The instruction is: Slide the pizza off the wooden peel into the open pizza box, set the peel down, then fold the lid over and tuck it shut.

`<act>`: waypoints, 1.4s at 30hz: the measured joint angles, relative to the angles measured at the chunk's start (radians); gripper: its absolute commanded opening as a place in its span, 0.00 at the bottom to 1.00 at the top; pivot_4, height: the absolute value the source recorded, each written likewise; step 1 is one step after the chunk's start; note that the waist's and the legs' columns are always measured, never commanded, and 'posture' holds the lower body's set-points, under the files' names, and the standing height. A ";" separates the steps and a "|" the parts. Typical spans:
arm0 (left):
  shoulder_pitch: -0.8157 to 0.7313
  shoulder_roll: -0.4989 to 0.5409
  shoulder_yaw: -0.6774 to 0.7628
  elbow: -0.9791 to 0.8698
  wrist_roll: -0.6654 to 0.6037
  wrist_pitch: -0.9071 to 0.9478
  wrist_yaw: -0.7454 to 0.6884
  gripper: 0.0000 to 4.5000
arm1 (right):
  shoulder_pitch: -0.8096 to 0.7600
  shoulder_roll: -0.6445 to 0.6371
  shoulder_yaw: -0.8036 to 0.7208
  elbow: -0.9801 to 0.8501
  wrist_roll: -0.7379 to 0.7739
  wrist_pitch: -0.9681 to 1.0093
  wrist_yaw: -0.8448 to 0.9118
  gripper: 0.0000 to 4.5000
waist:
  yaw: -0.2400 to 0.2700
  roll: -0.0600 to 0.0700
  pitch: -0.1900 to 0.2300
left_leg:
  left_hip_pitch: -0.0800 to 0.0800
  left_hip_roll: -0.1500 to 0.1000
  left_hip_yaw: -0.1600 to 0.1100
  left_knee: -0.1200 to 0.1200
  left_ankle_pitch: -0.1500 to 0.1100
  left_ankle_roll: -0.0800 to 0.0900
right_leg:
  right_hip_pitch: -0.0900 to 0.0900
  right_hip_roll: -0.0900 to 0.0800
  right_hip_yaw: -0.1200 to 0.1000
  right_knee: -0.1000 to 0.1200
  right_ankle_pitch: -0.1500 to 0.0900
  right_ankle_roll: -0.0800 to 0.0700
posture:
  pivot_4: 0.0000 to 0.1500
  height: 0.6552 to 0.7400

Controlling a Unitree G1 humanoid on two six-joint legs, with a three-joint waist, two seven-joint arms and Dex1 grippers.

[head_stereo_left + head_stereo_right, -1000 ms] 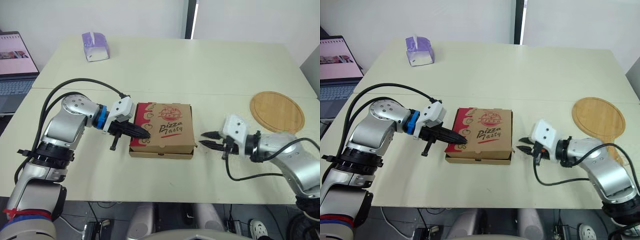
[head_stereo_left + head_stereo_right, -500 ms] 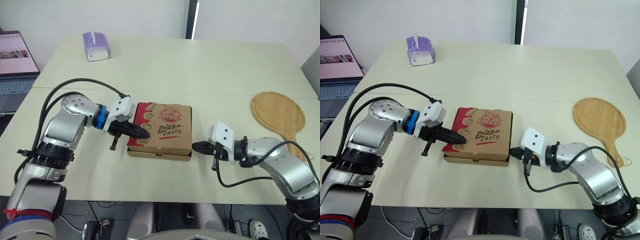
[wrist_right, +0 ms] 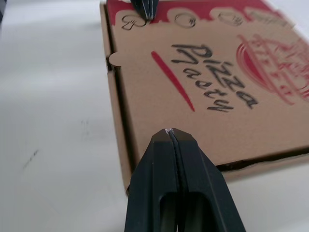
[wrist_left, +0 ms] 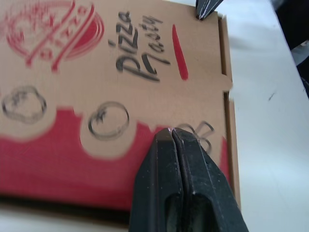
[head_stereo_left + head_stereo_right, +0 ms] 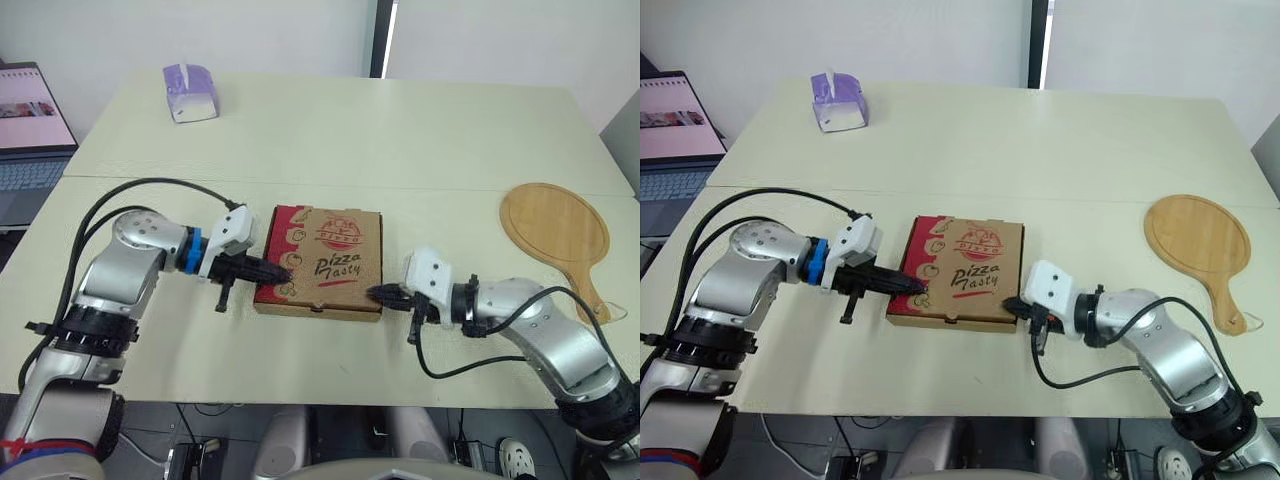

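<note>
The left gripper (image 5: 284,271) has its two fingers pressed together, holding nothing, with its tip resting on the red band of the lid (image 5: 330,250) at the box's 9 o'clock side. The pizza box (image 5: 315,310) sits mid-table with the lid folded down flat; the pizza is presumably inside. At its 4 o'clock corner the right gripper (image 5: 373,292) is likewise closed and empty, its tip against the front right edge. The peel (image 5: 556,222) lies flat on the table, well apart at the box's 3 o'clock.

What seems left is the tuck. The small tab (image 3: 114,60) on the front edge looks as though it is not fully seated. A sideways push from the right tip could skid the light box toward 9 o'clock instead of closing it. Too much downward pressure from the left tip could dent the cardboard onto the pizza. If either tip lifts early, the lid may spring up.

The table (image 5: 400,150) is pale cream and smooth, with a seam running across it just beyond the box. A laptop (image 5: 30,130) sits at 10 o'clock, off the table's edge, and a purple tissue box (image 5: 190,92) at 11 o'clock. A white wall stands behind.
</note>
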 measured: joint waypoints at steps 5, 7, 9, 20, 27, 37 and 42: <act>0.081 0.009 0.045 -0.063 -0.016 0.006 0.059 0.00 | -0.005 -0.003 0.020 0.010 -0.053 -0.048 0.003 0.01 | -0.001 0.001 -0.001 | 0.003 0.000 0.000 0.000 0.000 0.000 | 0.002 0.000 0.000 0.000 0.000 0.000 | 1.00 0.82; 0.115 0.004 0.080 -0.097 -0.046 0.048 0.103 0.00 | -0.005 -0.002 0.015 0.014 -0.057 -0.055 0.003 0.01 | 0.000 0.001 -0.001 | 0.002 0.000 -0.001 0.000 0.000 0.000 | 0.002 0.000 0.000 0.000 0.000 0.000 | 1.00 0.82; 0.132 -0.015 0.133 -0.129 -0.093 0.124 0.173 0.00 | 0.001 0.017 -0.011 0.019 -0.048 -0.056 -0.005 0.01 | 0.000 0.000 -0.001 | 0.002 0.000 -0.001 0.000 0.000 0.000 | 0.002 0.000 0.000 0.000 0.000 0.000 | 1.00 0.82; 0.303 -0.141 0.366 -0.204 -0.120 0.219 0.604 0.00 | 0.014 0.078 -0.145 0.150 -0.119 -0.097 -0.163 0.01 | 0.000 0.001 -0.001 | 0.002 0.000 0.000 -0.001 0.000 -0.001 | 0.001 -0.001 0.000 -0.001 0.000 0.000 | 1.00 0.82; 0.403 -0.237 0.282 -0.338 -0.110 0.244 0.720 0.00 | 0.029 0.145 -0.065 0.190 -0.174 -0.098 -0.189 0.01 | 0.005 0.001 -0.001 | 0.002 0.000 0.000 -0.001 0.000 -0.001 | 0.001 -0.001 0.000 -0.001 0.000 0.000 | 1.00 0.82; 0.420 -0.301 0.232 -0.394 -0.099 0.262 0.783 0.00 | 0.079 0.120 -0.105 0.148 -0.176 -0.086 -0.186 0.01 | 0.013 0.001 -0.001 | 0.002 -0.001 -0.001 -0.001 0.000 -0.001 | 0.003 -0.002 0.000 -0.001 0.000 0.000 | 1.00 0.82; 0.378 -0.327 0.180 -0.380 -0.077 0.255 0.788 0.00 | 0.086 0.089 -0.142 0.148 -0.176 -0.071 -0.186 0.01 | 0.019 0.001 -0.001 | 0.002 -0.001 -0.001 -0.001 0.000 -0.001 | 0.003 -0.002 0.000 -0.002 0.000 0.000 | 1.00 0.82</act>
